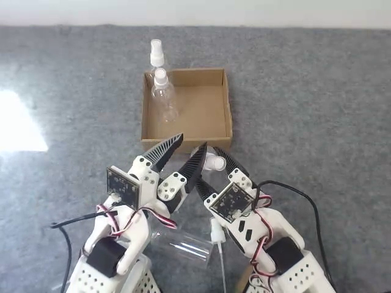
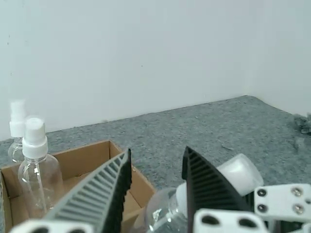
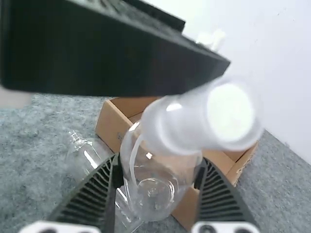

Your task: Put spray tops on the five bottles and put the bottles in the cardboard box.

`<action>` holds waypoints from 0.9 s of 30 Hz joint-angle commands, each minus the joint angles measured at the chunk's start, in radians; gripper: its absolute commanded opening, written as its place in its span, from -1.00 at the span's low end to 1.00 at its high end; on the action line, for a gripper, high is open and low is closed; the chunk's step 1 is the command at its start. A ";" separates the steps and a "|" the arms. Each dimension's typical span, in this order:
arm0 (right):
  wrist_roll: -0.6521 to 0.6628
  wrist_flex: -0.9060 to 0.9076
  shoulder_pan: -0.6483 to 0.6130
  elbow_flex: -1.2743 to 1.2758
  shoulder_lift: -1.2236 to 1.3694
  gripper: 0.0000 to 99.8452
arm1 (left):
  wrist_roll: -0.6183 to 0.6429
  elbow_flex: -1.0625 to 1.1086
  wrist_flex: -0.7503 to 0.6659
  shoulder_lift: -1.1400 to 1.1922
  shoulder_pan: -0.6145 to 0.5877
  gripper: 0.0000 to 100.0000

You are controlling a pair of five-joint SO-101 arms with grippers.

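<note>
carpet [image 1: 317, 91]; bottle [image 3: 160, 145] seemingly within right gripper [image 3: 156, 164]

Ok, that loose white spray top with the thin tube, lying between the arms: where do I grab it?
Take the white plastic spray top by its stubby head, coming straight down from above. It lies flat on the grey carpeted table, its thin tube trailing toward the arm bases; the tube looks too slim to pinch securely.

From above, the left gripper covers part of the bottle [image 1: 215, 161] the right one clamps. An arm [image 1: 122, 244] hides part of a loose bottle [image 1: 183, 245]. The spray top [image 1: 215, 231] has its tube cut off by the bottom edge.
</note>
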 commanded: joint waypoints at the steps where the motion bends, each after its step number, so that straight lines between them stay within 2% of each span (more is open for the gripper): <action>1: 0.009 -0.015 0.004 0.002 -0.018 -0.84 | -0.009 -0.007 0.012 -0.015 0.009 -0.67; 6: 0.009 -0.015 0.004 0.003 -0.018 -0.84 | -0.011 -0.010 0.012 -0.015 0.008 -0.67; 13: 0.011 -0.013 0.005 0.003 -0.016 -0.84 | -0.008 -0.027 0.011 -0.015 -0.060 -0.67; 23: 0.011 -0.013 0.005 0.023 -0.016 -0.84 | -0.015 -0.024 0.005 -0.015 -0.061 -0.67; 27: 0.011 -0.013 0.013 0.023 -0.016 -0.84 | -0.110 -0.028 0.006 -0.015 -0.063 -0.68</action>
